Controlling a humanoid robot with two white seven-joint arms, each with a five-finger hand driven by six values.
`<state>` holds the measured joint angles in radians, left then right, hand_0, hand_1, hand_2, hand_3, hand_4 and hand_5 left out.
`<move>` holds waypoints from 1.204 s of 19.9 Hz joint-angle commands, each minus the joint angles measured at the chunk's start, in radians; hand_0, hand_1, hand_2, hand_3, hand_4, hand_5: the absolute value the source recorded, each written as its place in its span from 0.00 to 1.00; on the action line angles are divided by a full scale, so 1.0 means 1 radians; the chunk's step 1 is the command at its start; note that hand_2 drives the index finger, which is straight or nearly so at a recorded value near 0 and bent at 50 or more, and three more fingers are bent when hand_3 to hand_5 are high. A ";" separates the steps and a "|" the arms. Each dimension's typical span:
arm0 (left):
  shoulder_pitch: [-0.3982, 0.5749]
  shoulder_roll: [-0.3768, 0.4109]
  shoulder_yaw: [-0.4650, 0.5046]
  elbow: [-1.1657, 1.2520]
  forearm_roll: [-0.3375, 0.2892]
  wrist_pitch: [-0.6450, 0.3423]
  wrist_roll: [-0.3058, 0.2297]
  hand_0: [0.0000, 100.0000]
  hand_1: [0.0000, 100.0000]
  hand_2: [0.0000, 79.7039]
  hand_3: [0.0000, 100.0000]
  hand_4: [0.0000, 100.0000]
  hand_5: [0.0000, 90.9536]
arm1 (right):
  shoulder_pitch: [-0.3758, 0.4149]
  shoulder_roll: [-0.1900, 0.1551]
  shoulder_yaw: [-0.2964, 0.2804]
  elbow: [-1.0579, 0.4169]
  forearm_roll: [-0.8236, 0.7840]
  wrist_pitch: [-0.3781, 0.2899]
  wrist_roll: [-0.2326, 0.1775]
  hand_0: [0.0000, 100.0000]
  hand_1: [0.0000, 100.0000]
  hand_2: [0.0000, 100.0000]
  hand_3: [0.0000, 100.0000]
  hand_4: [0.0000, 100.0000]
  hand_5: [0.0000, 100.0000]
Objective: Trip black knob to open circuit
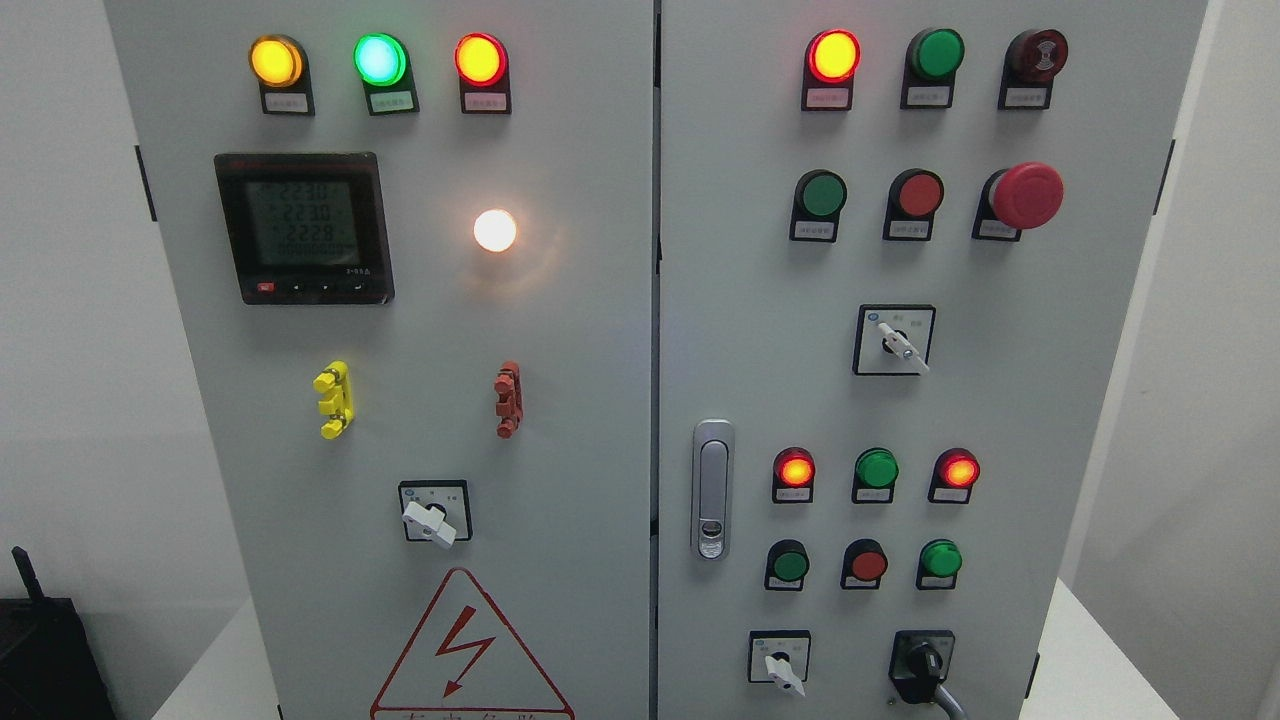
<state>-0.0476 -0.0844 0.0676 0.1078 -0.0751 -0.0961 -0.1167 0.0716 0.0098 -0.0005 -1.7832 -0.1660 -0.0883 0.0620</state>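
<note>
White walls frame a grey electrical cabinet (pixel 560 330) with two doors, which fills nearly the whole head view. Its left door carries a digital meter (pixel 303 228), three lit lamps along the top, a bright white lamp (pixel 495 230), and a white switch (pixel 432 517) above a red warning triangle (pixel 470 650). Its right door bears rows of red and green lamps and buttons, a red mushroom button (pixel 1026 195), a silver door latch (pixel 712 490) and two more white-handled switches.

The black knob (pixel 925 665) sits at the lower right corner of the right door, just right of the lowest white switch (pixel 782 668) and close to the bottom edge of the picture. It looks like a rigid plastic rotary handle on a square black plate, probably stiff, with a spring detent that resists and then snaps over. Its smooth surface may slip under fingertips, so a pinch across the two flat sides of the bar seems the best hold, with a twist about the shaft.

Its long axis runs diagonally, and the handle points down and to the right, with the tip reaching toward the frame's lower edge, where part of it is cut off.

Neither robot hand shows in the picture, so nothing can be said of their fingers; no hand has reached the knob yet.
</note>
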 commanded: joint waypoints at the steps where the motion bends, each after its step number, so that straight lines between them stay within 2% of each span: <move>1: 0.000 0.000 0.000 -0.025 0.000 -0.001 0.000 0.12 0.39 0.00 0.00 0.00 0.00 | 0.002 0.027 0.027 -0.001 0.000 -0.001 0.001 0.00 0.00 0.00 1.00 0.96 0.95; 24: 0.000 0.000 0.000 -0.025 0.000 -0.001 0.000 0.12 0.39 0.00 0.00 0.00 0.00 | 0.002 0.030 0.042 -0.010 -0.001 -0.002 0.001 0.00 0.00 0.00 1.00 0.96 0.95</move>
<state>-0.0476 -0.0844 0.0676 0.1079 -0.0752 -0.0958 -0.1167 0.0742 0.0361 0.0232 -1.7902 -0.1664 -0.0896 0.0626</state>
